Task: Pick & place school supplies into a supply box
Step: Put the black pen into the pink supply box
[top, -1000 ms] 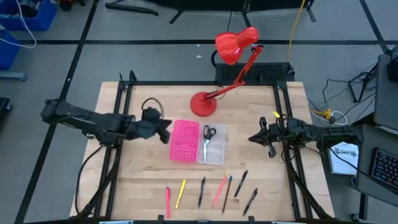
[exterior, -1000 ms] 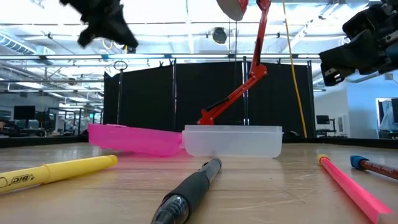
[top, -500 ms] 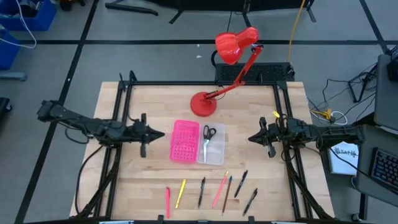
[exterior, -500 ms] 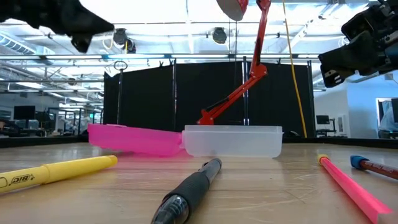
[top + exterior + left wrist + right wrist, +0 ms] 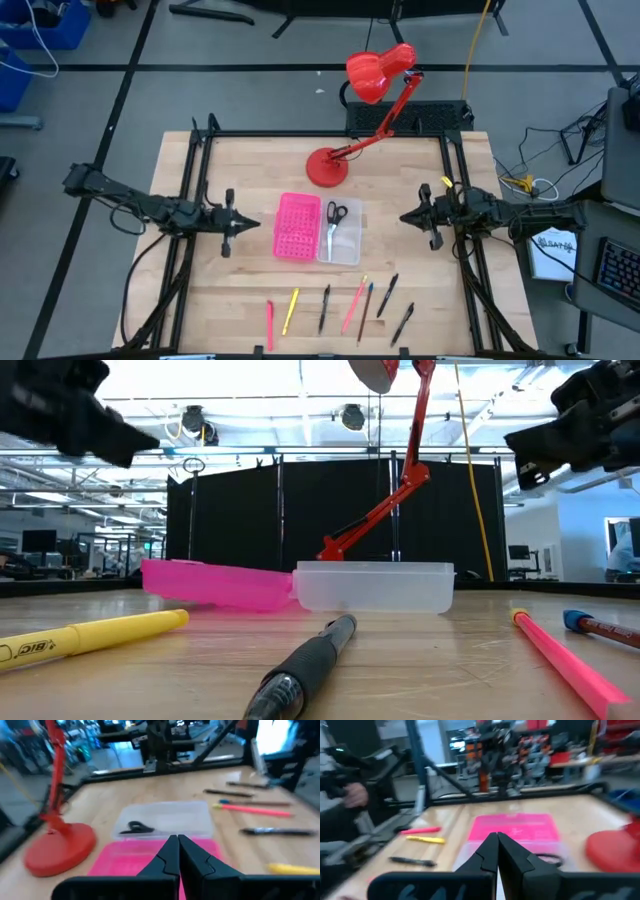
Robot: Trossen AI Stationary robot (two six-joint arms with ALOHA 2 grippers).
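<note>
The supply box lies open mid-table, its pink half [image 5: 297, 226] beside the clear half [image 5: 343, 238]. Black-handled scissors [image 5: 333, 217] lie inside the clear half. Several pens and pencils lie in a row near the table's near edge: red [image 5: 269, 325], yellow [image 5: 291, 310], black [image 5: 325, 307], pink [image 5: 354, 303] and others. My left gripper [image 5: 243, 222] hovers shut to the left of the pink half, pointing at it, and its wrist view shows the shut gripper [image 5: 177, 845]. My right gripper [image 5: 405, 218] hovers shut to the right of the clear half; its wrist view also shows the gripper [image 5: 496, 842] shut.
A red desk lamp stands with its base [image 5: 327, 165] just beyond the box's far side, and its arm leans to the head [image 5: 378, 72] past the far edge. Black frame rails run along the left and right sides. Bare wood lies between the box and the pens.
My left gripper has drawn back from the pink half's left edge toward the table's left side and has rolled about its wrist. The box, the scissors and the pens have stayed where they were.
</note>
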